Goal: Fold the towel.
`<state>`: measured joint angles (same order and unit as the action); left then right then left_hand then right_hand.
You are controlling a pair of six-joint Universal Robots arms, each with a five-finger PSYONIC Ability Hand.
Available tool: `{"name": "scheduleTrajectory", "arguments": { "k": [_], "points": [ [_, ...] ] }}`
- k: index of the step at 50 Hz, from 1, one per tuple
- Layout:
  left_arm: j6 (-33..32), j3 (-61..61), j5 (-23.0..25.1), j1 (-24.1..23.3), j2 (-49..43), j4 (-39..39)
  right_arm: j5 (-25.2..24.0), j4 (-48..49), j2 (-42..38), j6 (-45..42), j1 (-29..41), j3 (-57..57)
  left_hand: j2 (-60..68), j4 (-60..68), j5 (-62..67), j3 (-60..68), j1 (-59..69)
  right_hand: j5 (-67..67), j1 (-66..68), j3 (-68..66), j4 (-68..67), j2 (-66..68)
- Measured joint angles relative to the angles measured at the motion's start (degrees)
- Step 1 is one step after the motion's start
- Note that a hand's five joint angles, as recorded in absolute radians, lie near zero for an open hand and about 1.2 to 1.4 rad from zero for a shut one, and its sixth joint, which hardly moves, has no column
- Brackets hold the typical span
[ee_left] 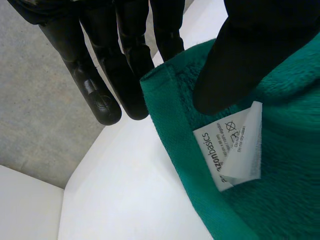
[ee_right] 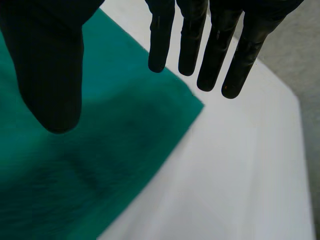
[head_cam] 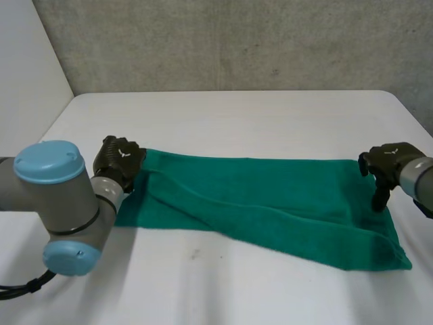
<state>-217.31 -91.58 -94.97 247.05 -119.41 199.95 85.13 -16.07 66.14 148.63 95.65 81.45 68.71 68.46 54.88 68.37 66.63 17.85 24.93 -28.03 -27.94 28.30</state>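
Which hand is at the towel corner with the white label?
The left hand: its thumb is on the green towel just by the white label. The right hand is at a plain corner.

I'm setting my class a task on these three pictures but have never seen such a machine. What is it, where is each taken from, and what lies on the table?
It is a robot: two arms, each ending in a black hand. One camera looks down from between the arms; one sits on each wrist. A green towel lies on the white table. The left hand rests its thumb on one far corner, by a white label; the right hand, fingers straight, is at the other.
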Motion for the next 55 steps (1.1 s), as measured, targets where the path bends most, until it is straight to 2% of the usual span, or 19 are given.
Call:
{"name": "scheduleTrajectory", "arguments": {
  "k": [8, 12, 20, 40, 44, 45, 46, 47, 49, 50, 55],
  "points": [
    [0.15, -3.13, 0.06, 0.34, 2.49, 0.16, -6.82, -2.99, 10.88, 3.08, -3.18, 9.87, 0.0, 0.0, 0.0, 0.0, 0.0, 0.01, 0.0, 0.0, 0.0, 0.0],
    [0.25, -3.3, 0.1, 0.7, 2.56, 0.18, -8.17, -2.9, 13.42, 2.96, -4.02, 14.3, 0.01, 0.0, 0.0, 0.0, 0.0, 0.03, 0.0, 0.0, 0.0, 0.0],
    [0.32, -3.23, 0.4, 0.91, 2.45, 0.18, -8.73, -2.61, 14.46, 2.36, -5.54, 19.99, 0.01, 0.0, -0.01, 0.01, 0.0, 0.19, 0.0, -0.13, -0.12, 0.05],
    [0.4, -3.48, 0.76, 0.97, 2.2, 0.17, -9.63, -1.5, 14.06, -1.23, -7.97, 25.71, 0.01, 0.01, 0.0, 0.0, 0.0, 1.87, 0.46, -1.71, -1.6, 0.66],
    [0.4, -3.5, 0.76, 0.96, 2.15, 0.17, -10.42, -0.82, 14.1, -1.56, -8.13, 27.05, 0.01, 0.0, -0.04, 0.0, 0.0, 4.53, 3.47, -5.02, -5.03, 4.66],
    [0.4, -3.51, 0.76, 0.96, 2.13, 0.17, -10.75, -0.5, 14.13, -1.68, -8.18, 27.59, 0.01, 0.0, -0.04, 0.0, 0.0, 9.76, 8.41, -10.92, -10.97, 10.67],
    [0.4, -3.51, 0.76, 0.96, 2.11, 0.17, -10.98, -0.14, 14.15, -1.75, -8.23, 27.97, 0.01, 0.01, -0.04, 0.0, 0.0, 9.76, 8.41, -10.92, -10.97, 10.67],
    [0.4, -3.51, 0.76, 0.94, 2.11, 0.17, -11.24, 0.38, 14.19, -1.82, -8.35, 28.32, 0.01, 0.0, -0.04, 0.01, 0.0, 18.26, 16.74, -19.89, -19.97, 19.64],
    [0.4, -3.49, 0.75, 0.94, 2.11, 0.17, -11.53, 1.25, 14.24, -1.9, -8.63, 28.61, 0.01, 0.0, -0.04, 0.0, 0.0, 21.18, 19.28, -23.74, -22.86, 23.58],
    [0.4, -3.47, 0.76, 0.94, 2.12, 0.17, -11.68, 1.84, 14.27, -1.97, -8.85, 28.66, 0.01, 0.0, -0.04, 0.0, 0.0, 35.29, 30.32, -36.54, -36.8, 36.79],
    [0.4, -3.08, 0.73, 0.92, 2.14, 0.17, -11.84, 3.95, 14.34, -3.0, -9.69, 27.14, 0.01, 0.0, -0.04, 0.0, 0.0, 38.1, 31.06, -39.57, -40.18, 39.37]
  ]
}}
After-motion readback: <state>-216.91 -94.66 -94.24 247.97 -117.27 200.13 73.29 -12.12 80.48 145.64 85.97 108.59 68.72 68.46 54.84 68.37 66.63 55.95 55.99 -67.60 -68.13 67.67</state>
